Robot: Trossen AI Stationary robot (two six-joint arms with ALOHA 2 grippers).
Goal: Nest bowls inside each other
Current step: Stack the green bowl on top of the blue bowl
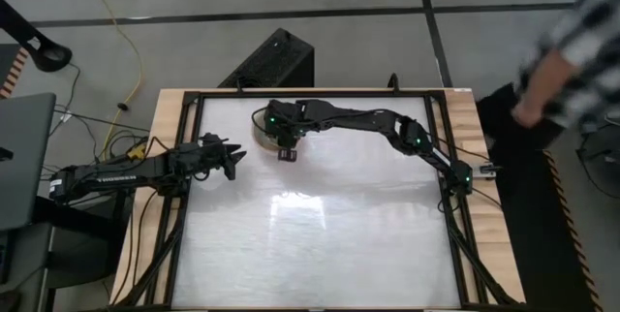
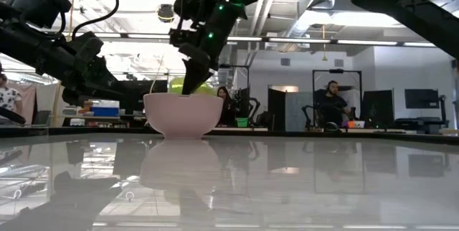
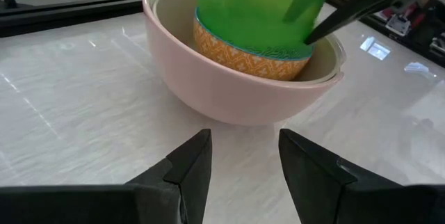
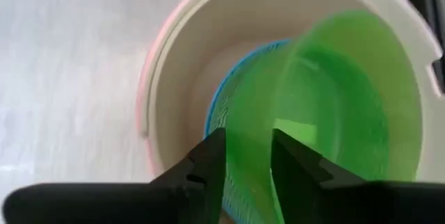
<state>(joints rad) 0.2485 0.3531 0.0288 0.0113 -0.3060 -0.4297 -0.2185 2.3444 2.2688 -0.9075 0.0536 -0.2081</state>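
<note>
The bowls stand nested at the table's far middle. The outer pinkish-white bowl (image 3: 229, 92) (image 2: 183, 115) rests on its base. Inside it sit a cream bowl (image 3: 174, 15), then a light-blue-rimmed bowl with an orange pattern (image 3: 243, 57). The small green bowl (image 3: 257, 12) (image 4: 334, 99) lies tilted in that one. My right gripper (image 4: 249, 165) (image 2: 192, 80) hangs open just above the stack, pointing steeply down, with its fingers astride the green bowl's rim. My left gripper (image 3: 240, 161) (image 1: 232, 160) waits open to the left of the stack, facing it. My right gripper has one finger (image 4: 208, 165) outside the green bowl's wall (image 4: 243, 133) and one inside it, coming from above. I cannot tell whether either finger touches the wall. The green bowl leans tilted inside the blue-rimmed bowl.
A person in a checked shirt (image 1: 572, 50) stands beyond the table's far right corner. A black box (image 1: 276, 60) sits on the floor past the far edge. A dark frame (image 1: 446, 157) borders the white tabletop, which lies bare toward the near side (image 1: 320, 234).
</note>
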